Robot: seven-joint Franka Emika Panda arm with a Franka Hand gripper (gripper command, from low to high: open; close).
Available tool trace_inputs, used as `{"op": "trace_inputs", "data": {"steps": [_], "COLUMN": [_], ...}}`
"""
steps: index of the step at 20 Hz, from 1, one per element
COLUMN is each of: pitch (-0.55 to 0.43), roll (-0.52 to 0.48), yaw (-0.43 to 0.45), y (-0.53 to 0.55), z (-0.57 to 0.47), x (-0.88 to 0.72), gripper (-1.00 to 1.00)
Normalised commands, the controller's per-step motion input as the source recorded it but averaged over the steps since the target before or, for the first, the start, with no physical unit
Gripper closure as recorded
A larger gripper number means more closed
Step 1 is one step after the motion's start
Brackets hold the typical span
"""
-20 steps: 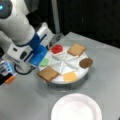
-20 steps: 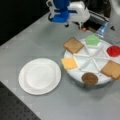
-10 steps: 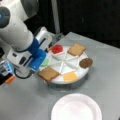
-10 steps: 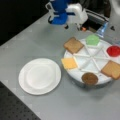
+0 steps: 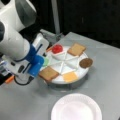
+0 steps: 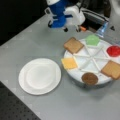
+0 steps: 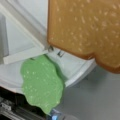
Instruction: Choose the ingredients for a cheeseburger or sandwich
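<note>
In a front view the arm (image 5: 17, 42) fills the left side. It has sunk a little lower over the tray's left rim in the last second. Its claw (image 6: 73, 27) hangs just past that rim, close to the lettuce (image 5: 46, 61) and the near bread (image 5: 48, 73). It touches neither, as far as can be seen, and its jaws stand wide apart.

The wrist view agrees: the lettuce (image 7: 42, 85) and that bread (image 7: 85, 32) lie directly below in neighbouring compartments, with a white divider between them.

Further right on the tray (image 5: 75, 58), every ingredient sits in its own wedge:
- the tomato (image 5: 57, 48)
- the cheese (image 5: 70, 76)
- the second bread (image 5: 77, 49)
- the patty (image 5: 86, 63)

None of them has shifted.

The plate (image 5: 76, 110) stands on the surface (image 5: 107, 82) just beside the tray, towards the view's bottom, and carries no piece. No sandwich is begun, then. The arm's descent reads as the approach to a first pick, most likely the bread or the lettuce.
</note>
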Motion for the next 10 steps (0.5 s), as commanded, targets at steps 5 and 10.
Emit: {"op": "trace_inputs", "data": {"steps": [5,10], "pitch": [-0.061,-0.045], "roll": [0.361,0.341], "yaw": [-0.084,-0.107], "y": [-0.13,-0.16], "z": [-0.21,-0.18], "x": [0.08,0.11], "gripper": [-1.00,-1.00]}}
